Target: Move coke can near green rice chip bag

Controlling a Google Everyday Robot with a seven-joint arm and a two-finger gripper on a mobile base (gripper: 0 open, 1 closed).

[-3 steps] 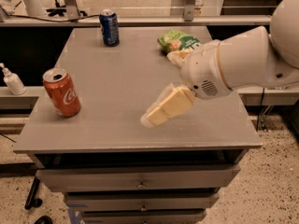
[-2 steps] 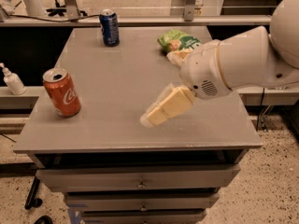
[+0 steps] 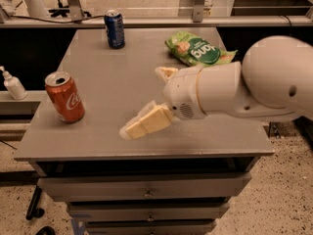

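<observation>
The coke can (image 3: pixel 64 97), orange-red with white script, stands upright near the table's front left edge. The green rice chip bag (image 3: pixel 198 48) lies flat at the back right of the table. My gripper (image 3: pixel 142 102) hovers over the table's front middle, to the right of the can and apart from it. Its cream fingers (image 3: pixel 146 123) are spread open and hold nothing. The white arm (image 3: pixel 254 82) reaches in from the right and covers the table's right side below the bag.
A dark blue soda can (image 3: pixel 115 28) stands upright at the back left of the grey table (image 3: pixel 98 72). A white pump bottle (image 3: pixel 12 83) sits on a lower ledge to the left. Drawers are below the table's front edge.
My gripper has moved left toward the coke can and a little lower. More of the green bag is uncovered. The cans and the bag have not moved.
</observation>
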